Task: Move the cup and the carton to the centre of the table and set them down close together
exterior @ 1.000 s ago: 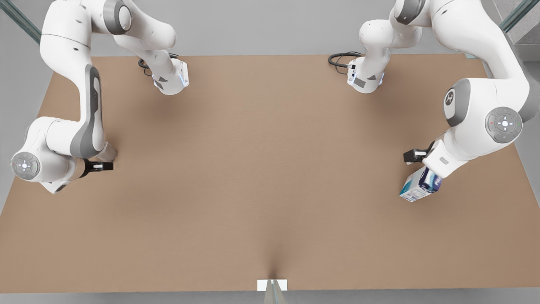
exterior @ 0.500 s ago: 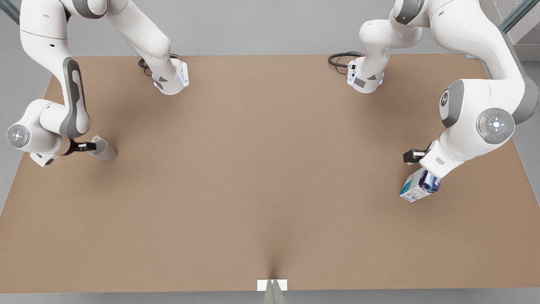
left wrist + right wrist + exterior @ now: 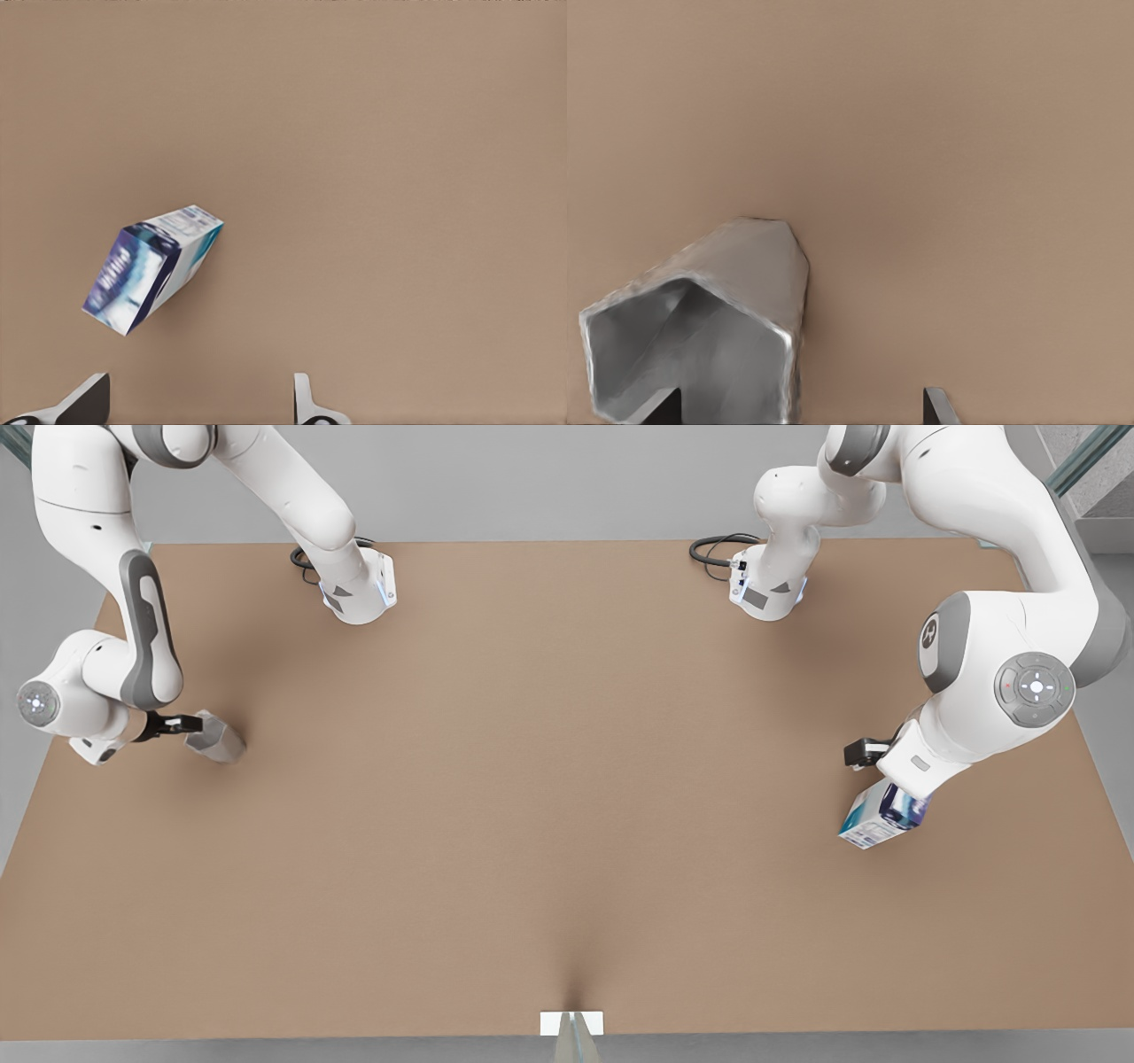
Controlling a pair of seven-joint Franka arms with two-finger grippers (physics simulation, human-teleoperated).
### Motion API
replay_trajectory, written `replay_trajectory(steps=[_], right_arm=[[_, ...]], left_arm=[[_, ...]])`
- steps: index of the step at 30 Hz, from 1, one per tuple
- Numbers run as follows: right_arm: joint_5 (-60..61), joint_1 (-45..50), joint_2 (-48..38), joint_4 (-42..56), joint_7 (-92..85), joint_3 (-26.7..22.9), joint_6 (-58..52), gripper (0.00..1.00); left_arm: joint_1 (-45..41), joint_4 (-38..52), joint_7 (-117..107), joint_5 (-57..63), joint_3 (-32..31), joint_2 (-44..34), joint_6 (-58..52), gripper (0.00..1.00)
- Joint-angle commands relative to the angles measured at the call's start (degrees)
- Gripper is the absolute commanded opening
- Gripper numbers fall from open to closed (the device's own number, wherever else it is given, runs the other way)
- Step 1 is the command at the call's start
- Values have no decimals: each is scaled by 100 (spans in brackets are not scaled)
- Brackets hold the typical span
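Much of my left tool is cut off in the left wrist view. Just two fingertips poke in, spread wide with bare tabletop between them, so it is released and grasps nothing. In the front view, the white wrist covers those fingers and also hides the carton's upper end. The carton sits near the tabletop's 3 o'clock edge. It is tilted, with its long axis running from about 8 to 2 o'clock and its pale teal end toward 8.

My right tool is also spread open. One finger stands in front of the cup's open mouth, and the other is well clear. I cannot tell whether that finger touches the rim. The cup lies toward 9 o'clock on the tabletop, its axis running roughly from 10 to 4 o'clock. Its tilt is hard to judge.
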Motion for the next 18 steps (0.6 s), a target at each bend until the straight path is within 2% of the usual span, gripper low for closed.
replay_trajectory(steps=[1,18], right_arm=[[1,0,43,4,1,-1,0,100],[10,-71,509,4,80,-9,71,100]], left_arm=[[0,-1,0,1,0,-1,0,100],[-70,-18,0,10,0,26,0,100]])
